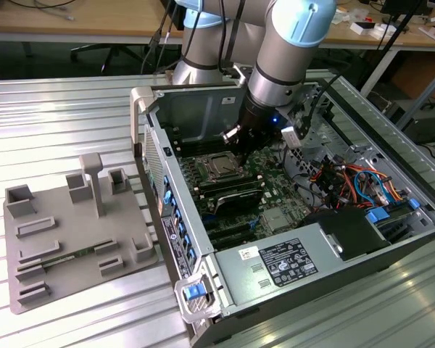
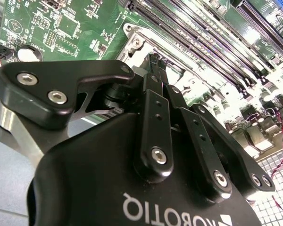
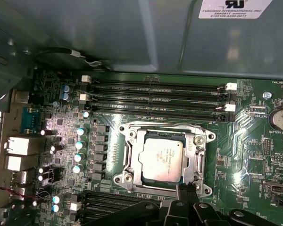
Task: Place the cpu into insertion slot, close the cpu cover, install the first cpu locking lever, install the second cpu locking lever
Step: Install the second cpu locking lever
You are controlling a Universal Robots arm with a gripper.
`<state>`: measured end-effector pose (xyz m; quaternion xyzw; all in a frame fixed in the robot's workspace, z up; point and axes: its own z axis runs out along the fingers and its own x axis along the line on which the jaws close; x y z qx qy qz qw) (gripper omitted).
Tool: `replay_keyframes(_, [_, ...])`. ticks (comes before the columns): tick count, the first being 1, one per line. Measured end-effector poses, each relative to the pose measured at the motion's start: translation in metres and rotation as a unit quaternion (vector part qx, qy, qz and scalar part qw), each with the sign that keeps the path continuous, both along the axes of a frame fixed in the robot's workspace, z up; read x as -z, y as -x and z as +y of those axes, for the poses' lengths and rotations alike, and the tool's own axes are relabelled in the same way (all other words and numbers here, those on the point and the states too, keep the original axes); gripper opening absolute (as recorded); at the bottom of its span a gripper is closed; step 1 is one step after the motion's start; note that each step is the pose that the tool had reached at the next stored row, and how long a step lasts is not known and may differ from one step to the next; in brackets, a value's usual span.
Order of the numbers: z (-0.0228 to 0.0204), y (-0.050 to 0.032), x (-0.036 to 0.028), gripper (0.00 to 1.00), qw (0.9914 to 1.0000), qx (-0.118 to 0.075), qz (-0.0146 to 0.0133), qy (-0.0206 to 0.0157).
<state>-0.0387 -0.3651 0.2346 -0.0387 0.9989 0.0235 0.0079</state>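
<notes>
Counter (image 1: 65,116) of ribbed aluminium slats carries an open computer case (image 1: 290,217) and, towards the exterior view's left, a grey fixture plate (image 1: 72,239). Wooden desks (image 1: 72,18) run behind. Robot arm (image 1: 290,51) reaches into the case. Green motherboard (image 3: 245,155) inside. Hand (image 3: 187,189) with fingers close together at the insertion slot (image 3: 127,178) rim. Cpu cover (image 3: 198,155) lies down flat around the cpu (image 3: 161,159), seated in the slot.
</notes>
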Motion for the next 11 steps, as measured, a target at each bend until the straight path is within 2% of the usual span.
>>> replay_keyframes(11, [0.0000, 0.0000, 0.0022, 0.11, 1.00000, 0.000, 0.0000, 0.0000])
